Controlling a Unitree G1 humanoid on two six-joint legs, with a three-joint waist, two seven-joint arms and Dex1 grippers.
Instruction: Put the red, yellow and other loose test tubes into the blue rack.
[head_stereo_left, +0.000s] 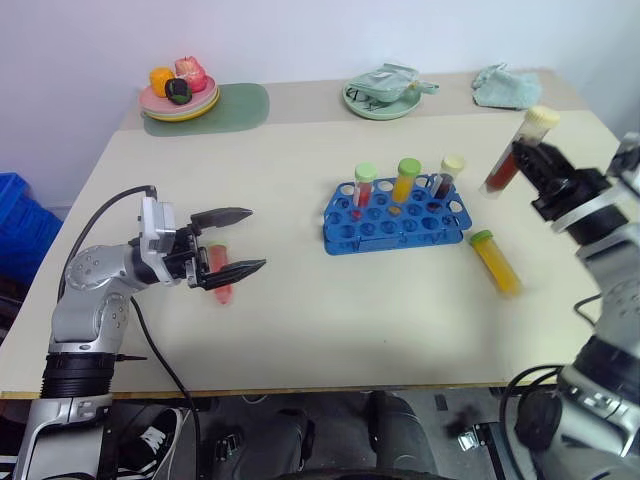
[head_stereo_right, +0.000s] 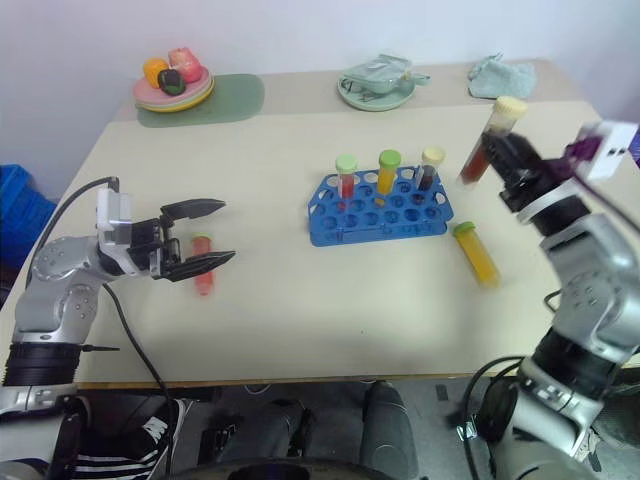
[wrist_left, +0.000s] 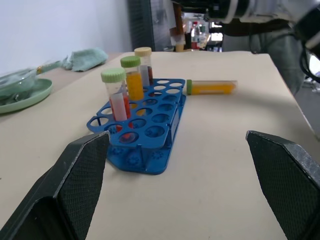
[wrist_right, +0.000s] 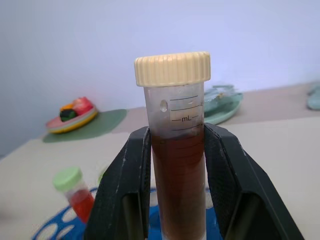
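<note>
**Dark tube held aloft, red tube lying under the open left gripper**

The lower end of the brown tube (wrist_right: 179, 165) is being cut off in the right wrist view, and in the eye views its tip is being seen below the right gripper (head_stereo_left: 530, 170), whose two fingers are being pressed against its sides — the tube is being gripped just under its cream cap and held tilted in the air, up and to the right of the blue rack (head_stereo_left: 395, 215). The left gripper (head_stereo_left: 240, 241) is being held with its fingers spread wide and nothing between them; the red tube (head_stereo_left: 220, 272) is being partly covered by those fingers, lying on the table just beneath and behind them. Ahead of the left gripper's fingertips the rack is being seen with three capped tubes standing in its back row — a red one, an orange one and a dark one. The yellow tube (head_stereo_left: 495, 262) is lying on its side just beyond the rack's far end, below the right gripper.

The table (head_stereo_left: 300, 330) is being shown as a pale beige top. At its far edge a plate of toy food (head_stereo_left: 179, 92) on a green mat, a green dish (head_stereo_left: 382, 92) and a crumpled cloth (head_stereo_left: 506, 86) are being kept against a plain pale wall.
</note>
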